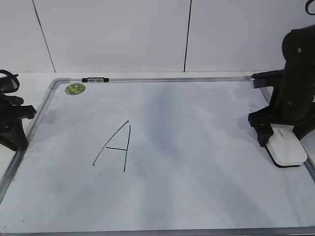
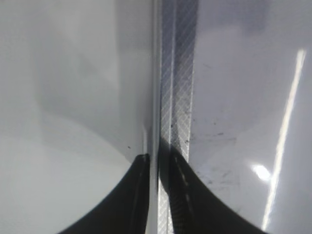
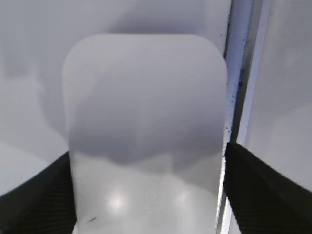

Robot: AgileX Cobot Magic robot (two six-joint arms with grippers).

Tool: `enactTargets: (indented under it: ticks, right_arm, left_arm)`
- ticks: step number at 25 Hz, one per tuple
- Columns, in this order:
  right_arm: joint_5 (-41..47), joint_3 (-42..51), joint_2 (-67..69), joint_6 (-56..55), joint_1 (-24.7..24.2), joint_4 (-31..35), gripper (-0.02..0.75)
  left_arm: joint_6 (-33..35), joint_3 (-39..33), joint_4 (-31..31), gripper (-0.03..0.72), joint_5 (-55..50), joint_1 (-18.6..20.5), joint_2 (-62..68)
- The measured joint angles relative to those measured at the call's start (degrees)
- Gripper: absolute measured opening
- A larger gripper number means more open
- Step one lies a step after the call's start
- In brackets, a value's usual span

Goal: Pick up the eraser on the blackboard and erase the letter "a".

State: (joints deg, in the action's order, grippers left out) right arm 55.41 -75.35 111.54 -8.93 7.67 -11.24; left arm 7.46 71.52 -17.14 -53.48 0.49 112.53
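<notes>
Left gripper [image 2: 156, 195]: parked over the board's left frame rail, fingers drawn almost together with only the rail showing in the slit between them, holding nothing; seen in the exterior view as a dark mass at the far left edge.

Blackboard [image 1: 197, 196]: white dry-erase surface in a grey frame, lying flat across most of the table; green sticker [image 1: 75, 89] and small black clip [image 1: 95, 79] at the upper left.

Capital "A" [image 1: 115, 147]: tall, angular, left of centre.

Letter "a": the capital "A" itself, still on the board; no small cursive mark in any view.

Eraser [image 1: 286, 149]: at the board's right edge, hard against the frame, long axis running roughly toward the camera.

Right gripper [image 3: 146, 195]: straddling the eraser, one finger on each long side, though true contact is hard to judge.

Key relation: writing area lies well to the left of the eraser; right arm far nearer to the eraser than the left.

Hidden: eraser's felt underside.
</notes>
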Motion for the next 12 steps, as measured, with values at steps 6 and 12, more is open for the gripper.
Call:
enactTargets:
  ticks: [6,12]
  right_arm:
    - [2.45,-1.86,0.47,0.0,0.0,0.46,0.67]
    - [7.6,-8.2,0.59,0.0,0.0,1.33,0.67]
  left_arm:
    - [0.0,0.0,1.37,0.268,0.11,0.0,0.0]
    - [0.0,0.0,1.91,0.352,0.23,0.1,-0.12]
